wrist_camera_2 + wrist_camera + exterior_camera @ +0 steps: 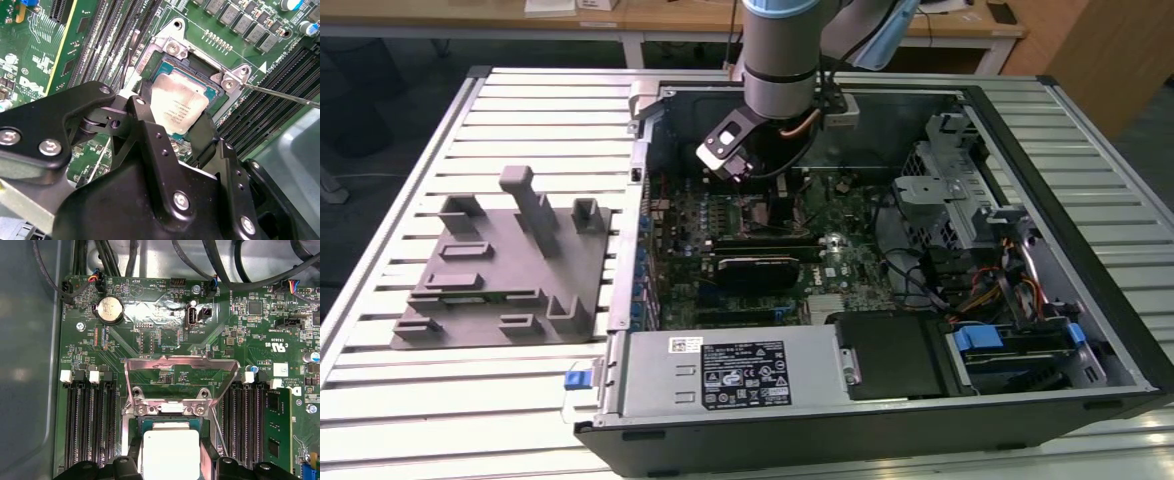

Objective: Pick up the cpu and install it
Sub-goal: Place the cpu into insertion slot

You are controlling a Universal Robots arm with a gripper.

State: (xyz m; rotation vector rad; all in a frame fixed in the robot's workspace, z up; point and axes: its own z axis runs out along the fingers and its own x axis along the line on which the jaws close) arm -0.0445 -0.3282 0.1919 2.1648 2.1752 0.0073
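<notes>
Over the open socket (195, 70) on the motherboard (165, 347), the tool (175, 122) has its fingers (202, 135) closed against two opposite edges of the cpu (179, 102). Cpu sits level inside the socket frame; seated or just above it, cannot tell. Load plate (180, 372) stands raised at the socket's hinge side.

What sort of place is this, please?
Probably a robotics lab or workshop: an open computer case sits on a slatted metal table, the gripper holds the cpu over its motherboard, and wooden desks stand behind.
</notes>
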